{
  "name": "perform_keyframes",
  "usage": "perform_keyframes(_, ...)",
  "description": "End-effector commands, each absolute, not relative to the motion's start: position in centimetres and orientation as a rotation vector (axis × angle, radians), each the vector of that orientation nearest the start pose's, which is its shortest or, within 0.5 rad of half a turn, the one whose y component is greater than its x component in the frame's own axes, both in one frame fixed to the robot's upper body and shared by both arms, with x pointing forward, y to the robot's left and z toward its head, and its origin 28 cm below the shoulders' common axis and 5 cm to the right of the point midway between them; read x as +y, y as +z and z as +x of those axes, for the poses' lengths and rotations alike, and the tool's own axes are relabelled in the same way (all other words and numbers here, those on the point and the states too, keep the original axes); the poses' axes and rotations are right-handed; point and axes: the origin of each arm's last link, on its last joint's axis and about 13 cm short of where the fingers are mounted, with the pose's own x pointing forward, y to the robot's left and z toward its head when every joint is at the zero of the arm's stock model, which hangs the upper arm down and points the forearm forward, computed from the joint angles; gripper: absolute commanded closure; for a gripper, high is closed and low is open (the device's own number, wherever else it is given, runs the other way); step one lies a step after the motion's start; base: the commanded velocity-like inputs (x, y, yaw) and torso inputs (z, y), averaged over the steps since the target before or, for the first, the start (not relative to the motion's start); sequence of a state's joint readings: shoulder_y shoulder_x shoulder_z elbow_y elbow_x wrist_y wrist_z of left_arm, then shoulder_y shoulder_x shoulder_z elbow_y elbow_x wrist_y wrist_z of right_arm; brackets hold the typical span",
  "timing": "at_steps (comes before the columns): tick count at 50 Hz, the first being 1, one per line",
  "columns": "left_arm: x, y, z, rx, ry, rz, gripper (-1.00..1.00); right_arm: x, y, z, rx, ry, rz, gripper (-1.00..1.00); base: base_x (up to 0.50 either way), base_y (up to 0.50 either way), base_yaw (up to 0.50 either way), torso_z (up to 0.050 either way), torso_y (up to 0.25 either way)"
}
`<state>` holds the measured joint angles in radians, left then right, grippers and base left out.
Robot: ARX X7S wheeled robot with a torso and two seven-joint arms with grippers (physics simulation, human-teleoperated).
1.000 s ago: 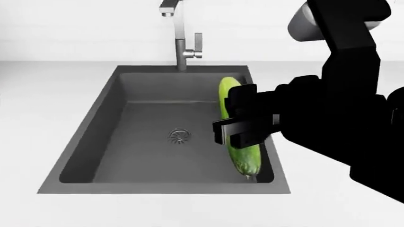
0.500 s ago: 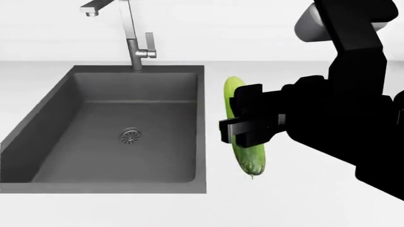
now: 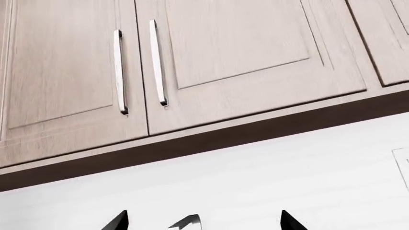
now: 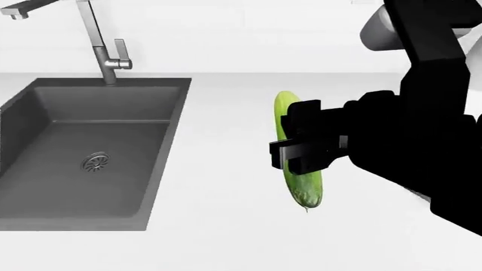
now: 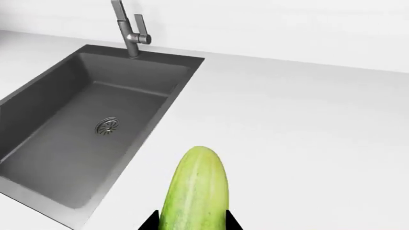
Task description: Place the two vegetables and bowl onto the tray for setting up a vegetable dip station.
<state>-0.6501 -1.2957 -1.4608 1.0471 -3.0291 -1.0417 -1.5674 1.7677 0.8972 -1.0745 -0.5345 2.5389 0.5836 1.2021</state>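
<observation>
Pointing at wooden cabinet doors, the left wrist view catches only the left gripper's dark tips; I cannot tell its opening. Head view: the right gripper clamps the cucumber above the white bench, right of the sink. Right wrist view: the cucumber juts toward the back wall.
</observation>
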Motion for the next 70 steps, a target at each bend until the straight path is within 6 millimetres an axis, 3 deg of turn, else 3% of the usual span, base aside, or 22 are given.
perform_keyframes(1, 27.8, 29.7, 0.2, -0.611, 0.12, 0.227, -1.0, -9.3, 35.4, 17.0, 0.425, 0.392, 0.009, 1.0, 0.0, -0.5, 0.0, 0.0, 0.0)
perform_keyframes(32, 27.8, 29.8, 0.3, -0.615, 0.117, 0.226, -1.0, -10.5, 36.0, 17.6, 0.408, 0.331, 0.016, 1.0, 0.0, -0.5, 0.0, 0.0, 0.0)
perform_keyframes(57, 27.9, 29.6, 0.4, -0.61, 0.122, 0.221, -1.0, -9.9, 35.5, 18.4, 0.401, 0.33, -0.007, 1.0, 0.0, -0.5, 0.0, 0.0, 0.0)
perform_keyframes(65, 27.9, 29.6, 0.4, -0.608, 0.12, 0.222, -1.0, -9.6, 35.2, 18.4, 0.394, 0.345, -0.014, 1.0, 0.0, 0.0, 0.0, 0.0, 0.0)
perform_keyframes(70, 27.9, 29.7, 0.5, -0.606, 0.121, 0.222, -1.0, -9.0, 34.2, 19.6, 0.424, 0.361, -0.032, 1.0, 0.0, 0.0, 0.0, 0.0, 0.0)
